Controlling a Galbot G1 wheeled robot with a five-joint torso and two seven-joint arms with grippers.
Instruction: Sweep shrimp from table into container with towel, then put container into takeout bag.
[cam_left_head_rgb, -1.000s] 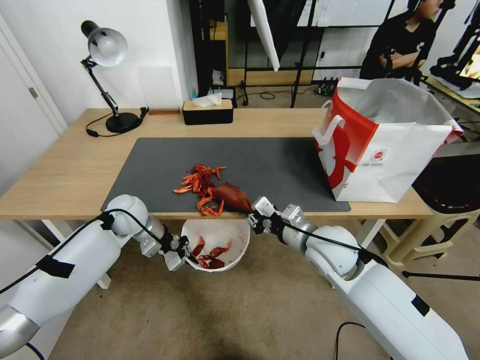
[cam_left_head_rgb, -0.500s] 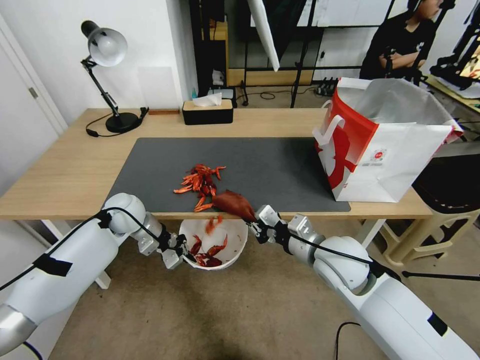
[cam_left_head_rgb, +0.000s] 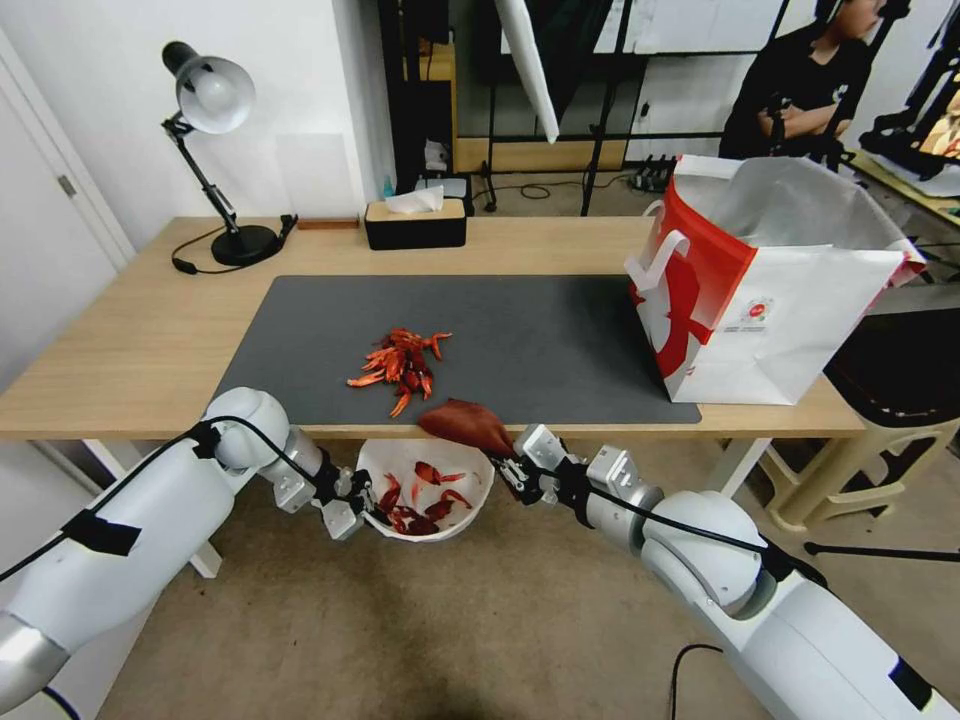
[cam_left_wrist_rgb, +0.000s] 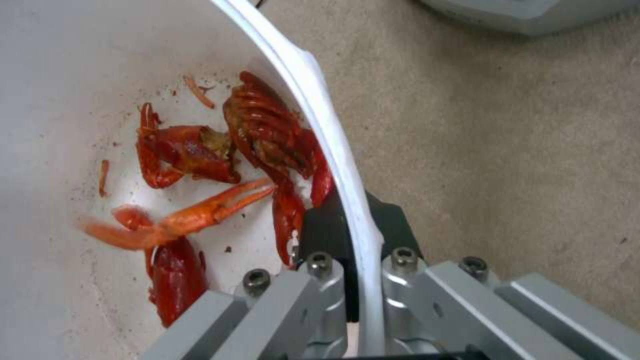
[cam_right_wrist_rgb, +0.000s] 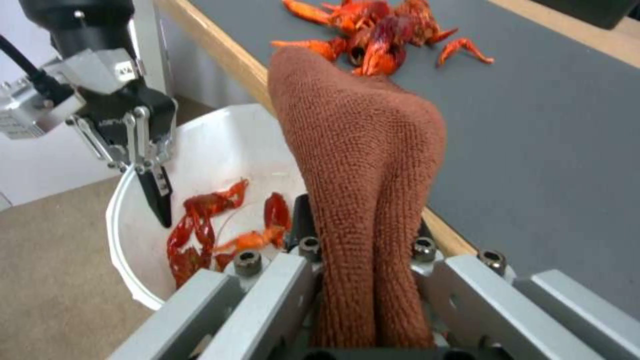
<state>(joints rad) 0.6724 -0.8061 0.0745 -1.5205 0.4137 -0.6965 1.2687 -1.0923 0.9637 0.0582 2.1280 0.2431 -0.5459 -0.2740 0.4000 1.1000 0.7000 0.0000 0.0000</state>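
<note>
Since a second ago the right end effector (cam_left_head_rgb: 512, 466) has drawn back off the near edge, pulling the small rust-red soft towel (cam_left_head_rgb: 466, 424) with it, and the pieces that lay at that edge have dropped into the round white plastic container (cam_left_head_rgb: 478, 497). It is clamped on the towel, whose bunched cloth rises from between its fingers (cam_right_wrist_rgb: 303, 220) and hangs just at the near edge of the long light wood surface (cam_left_head_rgb: 120, 340). Left of it, below that edge, the left end effector (cam_left_head_rgb: 365, 505) pinches the container's thin rim, one finger (cam_left_wrist_rgb: 327, 225) inside the wall and one outside. Several bright red-orange shrimp (cam_left_wrist_rgb: 260, 130) lie inside the container. More shrimp sit in a small heap on the dark grey rectangular mat (cam_left_head_rgb: 560, 330), just beyond the towel. Well to the right, the large white paper takeout bag (cam_left_head_rgb: 800, 310) with red side panels stands upright on the surface.
</note>
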